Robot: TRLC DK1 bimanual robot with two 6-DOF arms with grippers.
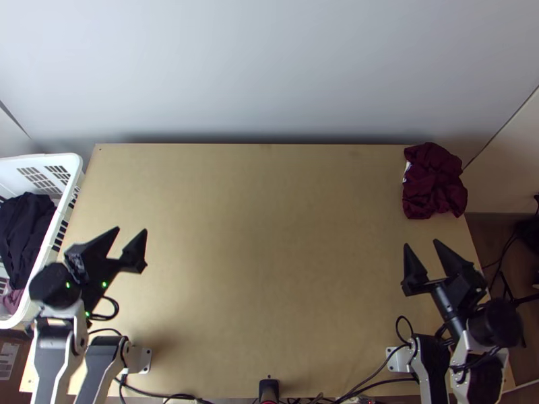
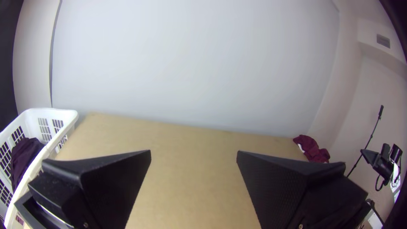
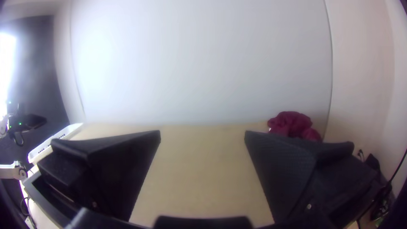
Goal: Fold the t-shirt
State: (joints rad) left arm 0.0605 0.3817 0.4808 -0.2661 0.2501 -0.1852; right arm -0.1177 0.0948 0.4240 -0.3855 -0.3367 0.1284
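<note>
Hanging over the table (image 1: pixel 269 269), the left claw (image 1: pixel 131 230) and the right claw (image 1: pixel 422 243) are both open and hold nothing, their fingers spread well apart. The top view gives the two from above, each on its own side; in the left wrist view, the left claw (image 2: pixel 193 151) shows the ridged inner face of a finger (image 2: pixel 271 186), and in the right wrist view, the right claw (image 3: pixel 202 131) does the same. Past the right claw lies the shirt (image 1: pixel 434 182), maroon and bunched, at the table's far corner on the right arm's side. From above, its loose folds and a white patch on one edge can be made out; the right wrist view has it as a rounded heap partly behind a finger.

Beside the left claw stands a white basket (image 1: pixel 75 161) with dark cloth (image 1: pixel 23 225) in it; the top view adds a maroon piece (image 1: pixel 11 301) near that cloth. Farther out, the left wrist view has a thin pole (image 2: pixel 373 131) and a vent (image 2: pixel 383 41), the right wrist view a bright glare (image 3: pixel 6 63).
</note>
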